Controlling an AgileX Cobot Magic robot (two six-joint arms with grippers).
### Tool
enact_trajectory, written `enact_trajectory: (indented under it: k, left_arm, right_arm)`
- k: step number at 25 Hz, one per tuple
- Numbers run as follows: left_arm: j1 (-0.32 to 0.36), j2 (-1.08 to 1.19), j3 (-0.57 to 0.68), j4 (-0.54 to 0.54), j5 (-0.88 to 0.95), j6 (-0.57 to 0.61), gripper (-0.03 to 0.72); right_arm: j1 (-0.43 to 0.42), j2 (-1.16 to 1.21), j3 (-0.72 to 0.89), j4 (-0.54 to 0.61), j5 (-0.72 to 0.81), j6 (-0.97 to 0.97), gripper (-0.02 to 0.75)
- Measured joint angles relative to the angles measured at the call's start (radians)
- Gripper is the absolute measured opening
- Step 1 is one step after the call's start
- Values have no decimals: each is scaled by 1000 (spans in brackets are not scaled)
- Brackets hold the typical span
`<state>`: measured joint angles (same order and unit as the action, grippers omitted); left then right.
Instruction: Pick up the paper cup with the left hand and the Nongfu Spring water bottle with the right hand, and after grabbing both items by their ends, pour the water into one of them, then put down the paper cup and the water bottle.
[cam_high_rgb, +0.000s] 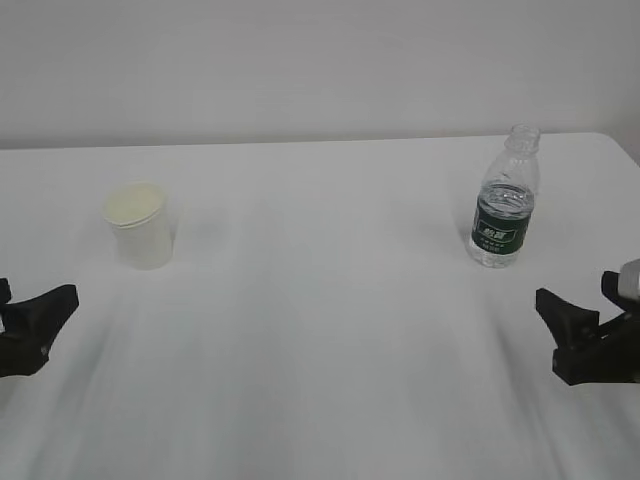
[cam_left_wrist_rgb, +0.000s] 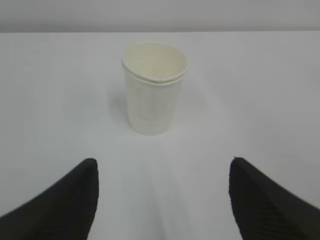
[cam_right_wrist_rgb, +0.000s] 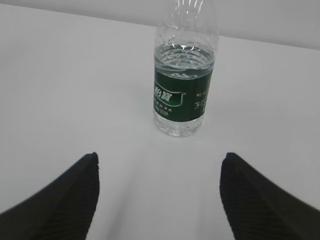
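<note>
While both arms wait at the lower corners of the exterior frame, the paper cup (cam_high_rgb: 141, 224) stands upright on the white table (cam_high_rgb: 330, 330) at centre left, its cream-coloured inside facing up, and the Nongfu Spring water bottle (cam_high_rgb: 505, 200) stands upright at the upper right, capless, its dark green label turned toward the camera. The two are well apart, with bare tabletop between them. The left gripper (cam_left_wrist_rgb: 162, 200) sits at the lower left edge of the exterior view, short of the cup and not touching it; in the left wrist view its two black fingers (cam_left_wrist_rgb: 60, 205) are spread wide at the bottom corners, with the cup centred in the upper half of the frame beyond them. The right gripper (cam_right_wrist_rgb: 159, 197) sits at the lower right edge of the exterior view, below the bottle and clear of it; in the right wrist view its fingers (cam_right_wrist_rgb: 260, 200) are likewise spread wide and hold nothing, with the bottle standing in the upper middle of the frame. The water (cam_right_wrist_rgb: 183, 52) shows as a clear level inside the bottle just above the top of the label
</note>
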<state>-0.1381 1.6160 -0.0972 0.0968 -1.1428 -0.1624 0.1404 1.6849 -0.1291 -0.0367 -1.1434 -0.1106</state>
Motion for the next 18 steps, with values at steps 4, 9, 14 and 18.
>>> enact_trajectory:
  k: [4, 9, 14, 18]
  left_arm:
    - [0, 15, -5, -4, -2, 0, 587]
    - [0, 17, -5, -6, -2, 0, 587]
    - [0, 17, -5, -6, -2, 0, 587]
    - [0, 17, -5, -6, -2, 0, 587]
  right_arm:
    - [0, 55, -22, 4, 0, -2, 573]
    - [0, 106, -56, 6, 0, -3, 573]
    - [0, 145, -90, 6, -1, -2, 573]
    - [0, 153, -112, 6, -1, 12, 573]
